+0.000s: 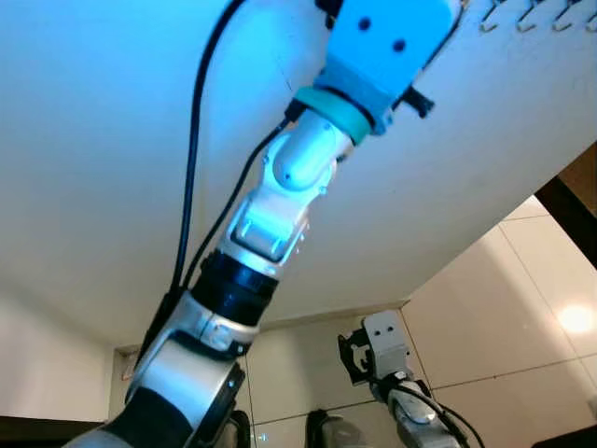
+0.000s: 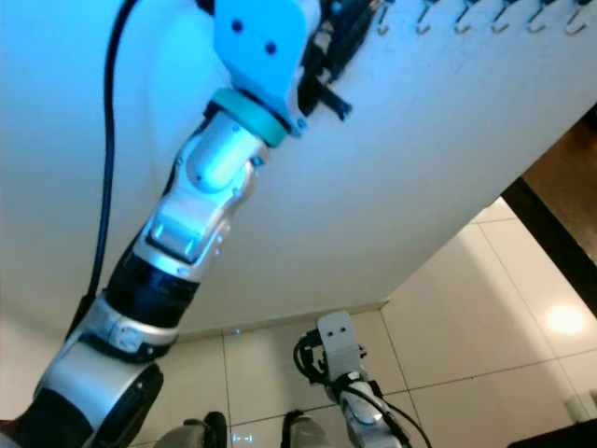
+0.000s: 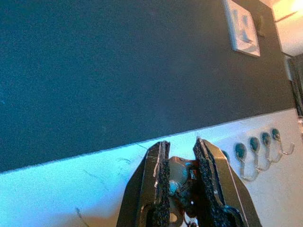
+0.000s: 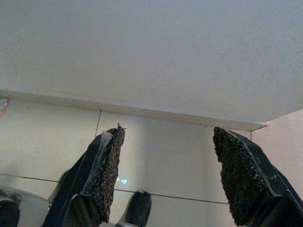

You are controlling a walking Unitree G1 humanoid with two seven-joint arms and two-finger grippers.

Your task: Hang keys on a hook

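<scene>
While my left arm reaches up along the pale wall, my left tool (image 3: 182,189) is raised beside a row of small metal wall hooks (image 3: 258,151). Its two black padded fingers (image 3: 158,184) are pinching a dark bunch of keys on a small ring (image 3: 182,189), held between the pads close to the wall. The hooks sit just beside the tool, near but not touching the keys, below the line where the light wall meets a dark upper band. A framed picture (image 3: 241,26) hangs higher up.

My right tool (image 4: 165,175) hangs low over the glossy cream tiled floor (image 4: 42,137), fingers spread wide with nothing between them.

From here I judge the risk is misalignment: the ring is mostly hidden between my pads, so it could slide past the hook tip, and releasing then would drop the keys to the floor.
</scene>
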